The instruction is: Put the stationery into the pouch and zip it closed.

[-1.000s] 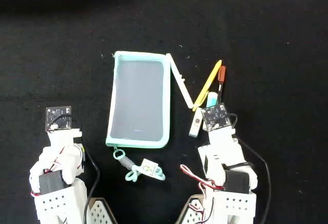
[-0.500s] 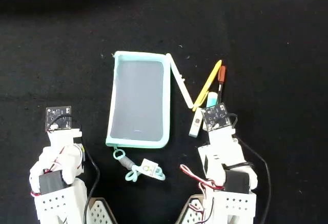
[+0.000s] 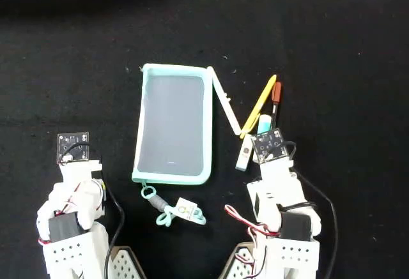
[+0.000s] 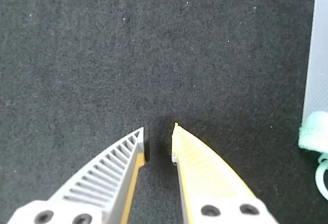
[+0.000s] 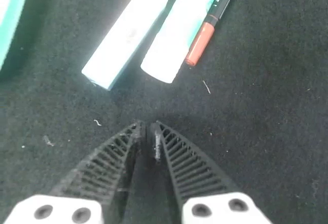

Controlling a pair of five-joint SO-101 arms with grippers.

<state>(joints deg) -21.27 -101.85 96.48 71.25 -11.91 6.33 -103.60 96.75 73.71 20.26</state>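
Right gripper (image 5: 148, 126): fingers all but closed, tips w/ a sliver of gap, nothing held. It hangs low over the black cloth (image 3: 77, 68) just near of the stationery. Closest to it lie a short white block (image 5: 125, 37) and a white tube (image 5: 177, 34), side by side, w/ a red-tipped pen (image 5: 207, 26) touching the tube's right side.

Left gripper (image 4: 159, 129): narrow gap, empty, over bare cloth on the near-left side, just left of the pouch's near corner.

From the high view the pouch (image 3: 172, 126) lies flat mid-table, mint rim, grey face, long axis near-to-far. A white stick (image 3: 225, 100) leans along its far-right edge; a yellow pen (image 3: 259, 105) lies further right, crossing toward the red-tipped pen. The zip strap (image 3: 172, 210) trails off the pouch's near end. Can't tell whether the zip is open.

Handling, as a guess: pens, tube and block are light, stiff, smooth and prob. roll, so grip across the barrel at mid-length, one item at a time, starting w/ the block since it's nearest. The pouch looks soft, light, likely to slide on cloth; prob. needs the left gripper pinning a rim while items go in and esp. while zipping. The strap is floppy but is the easiest hold for the pull.
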